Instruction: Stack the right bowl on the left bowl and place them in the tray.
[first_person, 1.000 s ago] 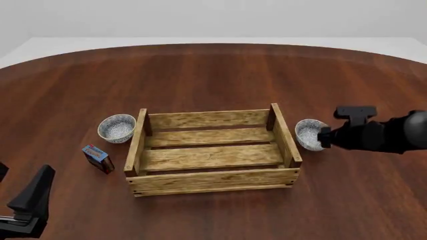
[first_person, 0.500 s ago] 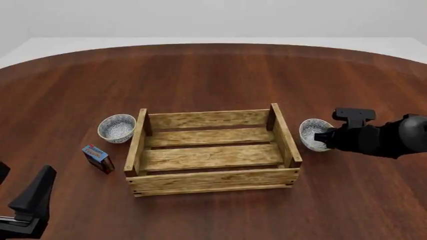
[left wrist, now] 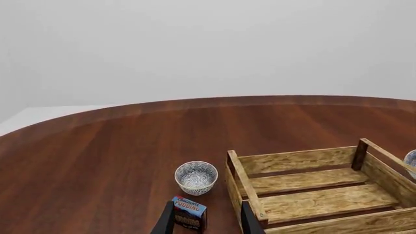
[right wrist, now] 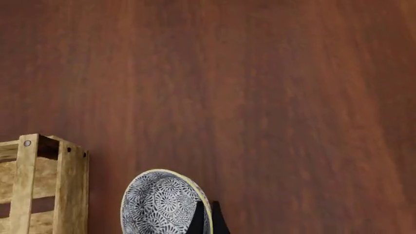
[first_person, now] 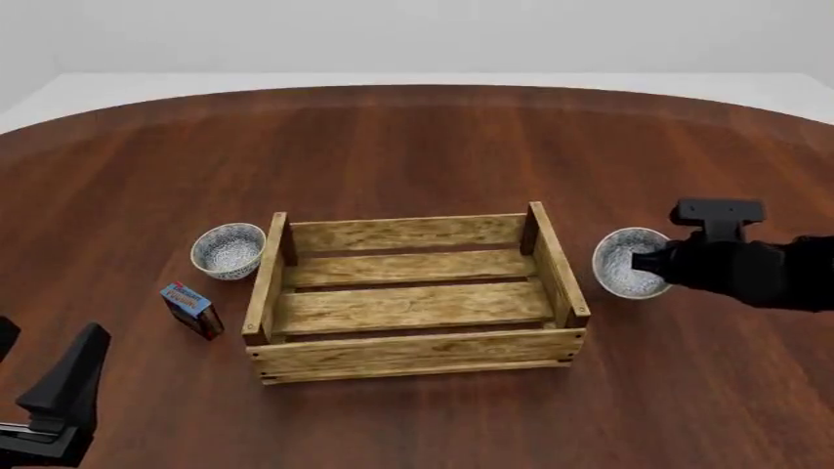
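A dark reddish wood table point(first_person: 431, 147) with fine straight grain and a soft satin sheen fills most of the front view. At centre, the tray point(first_person: 417, 363) is pale, rough-sawn timber, knotty and matt, with small dark nail heads at its corners. The left bowl point(first_person: 229, 250) and right bowl point(first_person: 626, 264) look like glazed ceramic, grey-white and densely patterned. At lower left, a small box point(first_person: 190, 309) appears to be printed cardboard. The right gripper point(first_person: 649, 262) at the right edge is matt black.

Matte black arms point(first_person: 756, 269), angular black jaws.
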You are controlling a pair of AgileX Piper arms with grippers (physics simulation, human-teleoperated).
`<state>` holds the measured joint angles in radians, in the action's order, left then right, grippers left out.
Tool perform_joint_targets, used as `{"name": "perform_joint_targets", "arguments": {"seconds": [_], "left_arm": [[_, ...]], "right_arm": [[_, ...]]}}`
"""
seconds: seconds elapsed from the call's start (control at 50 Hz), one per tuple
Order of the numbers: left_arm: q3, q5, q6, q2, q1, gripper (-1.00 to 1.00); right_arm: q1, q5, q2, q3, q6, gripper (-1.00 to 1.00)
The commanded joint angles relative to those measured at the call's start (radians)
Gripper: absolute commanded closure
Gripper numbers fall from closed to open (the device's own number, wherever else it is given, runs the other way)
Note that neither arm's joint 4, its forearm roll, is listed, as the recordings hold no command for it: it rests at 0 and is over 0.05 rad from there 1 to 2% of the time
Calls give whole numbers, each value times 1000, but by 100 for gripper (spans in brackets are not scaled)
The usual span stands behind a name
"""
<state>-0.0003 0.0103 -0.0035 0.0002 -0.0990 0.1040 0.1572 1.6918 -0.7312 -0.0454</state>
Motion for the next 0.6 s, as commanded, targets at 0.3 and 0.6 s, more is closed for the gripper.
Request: {"name": "perform_joint_targets", "arguments": {"seconds": [0.3, 0.6], "left_arm": [[0, 4, 3, 0, 2, -100], [0, 4, 5, 0, 5, -100]], "right_arm": [[-53, -116, -319, 31, 41, 100], [-167, -205, -444, -15, 64, 100]]}}
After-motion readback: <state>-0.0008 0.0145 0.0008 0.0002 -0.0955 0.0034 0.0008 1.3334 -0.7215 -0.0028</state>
